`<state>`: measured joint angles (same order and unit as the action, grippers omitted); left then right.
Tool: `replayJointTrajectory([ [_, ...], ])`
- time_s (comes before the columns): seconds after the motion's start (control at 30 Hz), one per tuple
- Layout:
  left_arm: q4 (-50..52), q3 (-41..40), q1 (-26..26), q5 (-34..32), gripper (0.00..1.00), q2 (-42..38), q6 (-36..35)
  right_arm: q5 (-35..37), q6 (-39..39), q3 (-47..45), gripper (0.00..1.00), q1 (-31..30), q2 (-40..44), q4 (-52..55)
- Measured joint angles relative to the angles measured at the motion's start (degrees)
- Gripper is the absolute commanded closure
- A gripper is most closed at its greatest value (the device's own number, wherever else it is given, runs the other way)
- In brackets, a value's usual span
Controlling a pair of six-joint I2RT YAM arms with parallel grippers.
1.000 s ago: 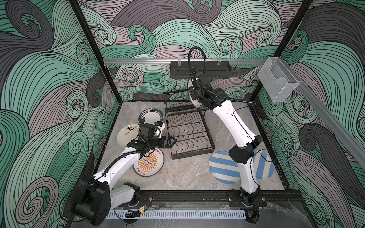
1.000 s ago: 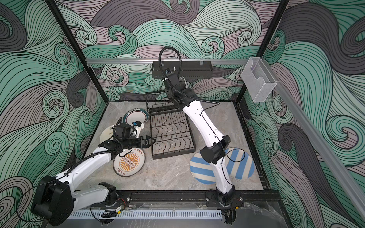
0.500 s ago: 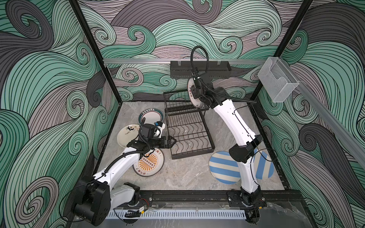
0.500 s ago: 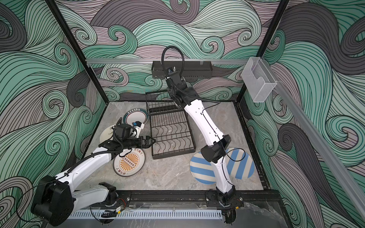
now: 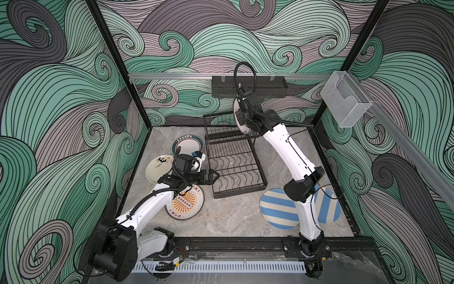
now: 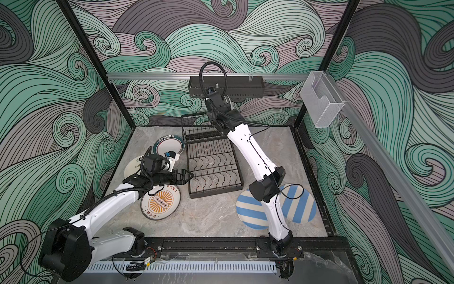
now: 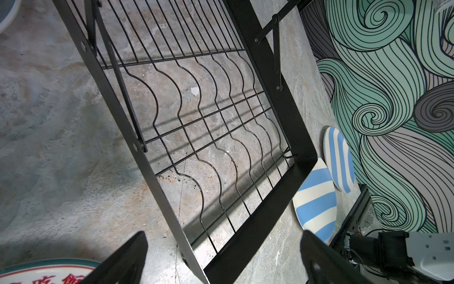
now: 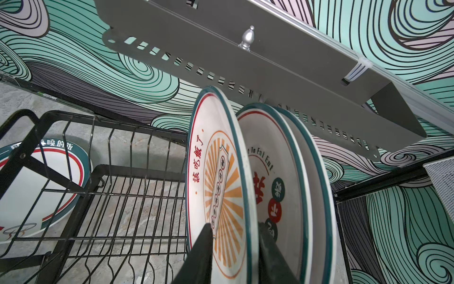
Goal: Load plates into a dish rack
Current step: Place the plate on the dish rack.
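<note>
right wrist: right end effector (image 8: pixel 234 225) closing around upright sunburst plate (image 8: pixel 216 159); left end effector (image 7: pixel 222 233) wide open.

Four eyes on one cell: two high, two on the wrists.
Your top pair hangs high over the 6 o'clock edge of the table (image 5: pixel 228 221), tilted down toward 12, taking in everything; the two overlap almost wholly. Left wrist looks close down on the dish rack (image 7: pixel 258 216) and a striped plate (image 7: pixel 315 196). Right wrist sits tight against an upright sunburst plate (image 8: pixel 221 184), facing the back wall (image 8: pixel 61 73).
</note>
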<state>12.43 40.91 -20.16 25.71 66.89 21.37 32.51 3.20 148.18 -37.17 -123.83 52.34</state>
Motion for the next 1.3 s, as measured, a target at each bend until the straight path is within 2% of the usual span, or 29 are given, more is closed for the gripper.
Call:
replayJointTrajectory([
  [0.13,0.0,0.0,0.0,0.0,0.01,0.0,0.0,0.0,-0.6,0.0,0.9,0.0,0.0,0.3],
  [0.27,0.0,0.0,0.0,0.0,0.01,0.0,0.0,3.0,-1.1,0.0,1.0,0.2,0.0,0.2],
  [0.53,0.0,0.0,0.0,0.0,0.01,0.0,0.0,5.6,-0.4,0.7,1.0,-0.9,0.0,1.2],
  [0.9,-0.2,-0.4,0.0,0.0,0.01,-0.1,0.0,15.4,5.6,4.8,1.0,-5.5,0.0,3.0],
  [1.3,-0.2,-1.0,-0.1,0.1,0.01,-1.6,0.0,20.5,4.9,4.8,1.0,-6.7,0.0,3.8],
])
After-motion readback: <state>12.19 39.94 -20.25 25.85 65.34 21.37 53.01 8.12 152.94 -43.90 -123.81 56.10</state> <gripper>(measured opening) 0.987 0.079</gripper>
